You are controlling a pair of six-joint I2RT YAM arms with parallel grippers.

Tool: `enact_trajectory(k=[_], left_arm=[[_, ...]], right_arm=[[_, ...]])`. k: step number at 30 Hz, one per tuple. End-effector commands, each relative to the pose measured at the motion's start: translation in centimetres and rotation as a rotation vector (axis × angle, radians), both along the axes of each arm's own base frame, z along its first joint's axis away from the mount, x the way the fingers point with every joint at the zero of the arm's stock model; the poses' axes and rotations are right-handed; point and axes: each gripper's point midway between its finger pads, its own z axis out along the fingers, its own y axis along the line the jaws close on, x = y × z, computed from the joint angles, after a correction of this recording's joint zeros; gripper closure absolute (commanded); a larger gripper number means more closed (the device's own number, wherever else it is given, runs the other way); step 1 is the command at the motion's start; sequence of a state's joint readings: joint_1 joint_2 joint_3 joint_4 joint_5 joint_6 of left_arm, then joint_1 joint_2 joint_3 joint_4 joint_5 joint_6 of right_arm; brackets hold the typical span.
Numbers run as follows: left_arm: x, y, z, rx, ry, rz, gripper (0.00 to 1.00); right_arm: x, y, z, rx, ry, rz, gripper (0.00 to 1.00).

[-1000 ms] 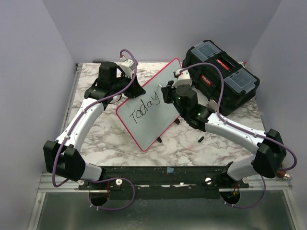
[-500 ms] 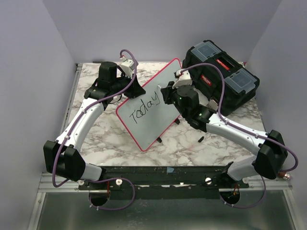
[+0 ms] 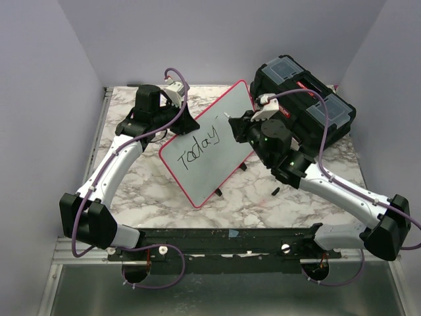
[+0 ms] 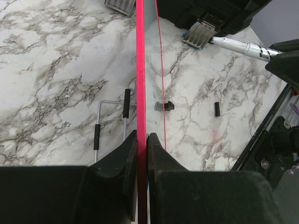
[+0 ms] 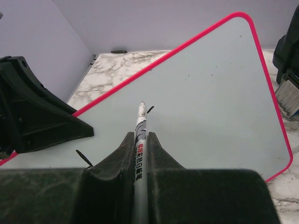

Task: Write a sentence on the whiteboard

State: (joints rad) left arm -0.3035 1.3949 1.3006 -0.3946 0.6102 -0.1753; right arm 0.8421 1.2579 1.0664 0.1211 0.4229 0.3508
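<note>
The whiteboard stands tilted on the marble table, its red-pink rim seen edge-on in the left wrist view. On it is the black lettering "Today'", part of the sentence. My left gripper is shut on the board's upper left rim. My right gripper is shut on a silver marker. The marker's tip sits just off the board face, beside a short fresh stroke.
A black toolbox with red latches stands behind my right arm at the back right. A small black cap lies on the table in front of the board. A wire stand lies behind the board.
A short apostrophe stroke now follows "Today". My right arm has swung right and drawn back a little from the lettering. The left arm and the board have not moved.
</note>
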Motion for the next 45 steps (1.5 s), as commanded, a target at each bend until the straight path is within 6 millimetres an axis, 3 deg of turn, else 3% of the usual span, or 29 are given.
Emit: enact_trajectory(k=[1, 29, 45], left_arm=[[-0.7, -0.4, -0.7, 0.046, -0.043, -0.057, 1.0], [-0.7, -0.5, -0.6, 0.046, -0.047, -0.057, 1.0], [-0.6, -0.4, -1.0, 0.055, -0.04, -0.056, 1.0]], right_arm=[[0.5, -0.8, -1.4, -0.026, 0.02, -0.049, 0.99], [4.2, 0.5, -4.7, -0.131, 0.1, -0.091, 0.99], [2.5, 2.2, -5.2, -0.109, 0.108, 0.053, 0.99]])
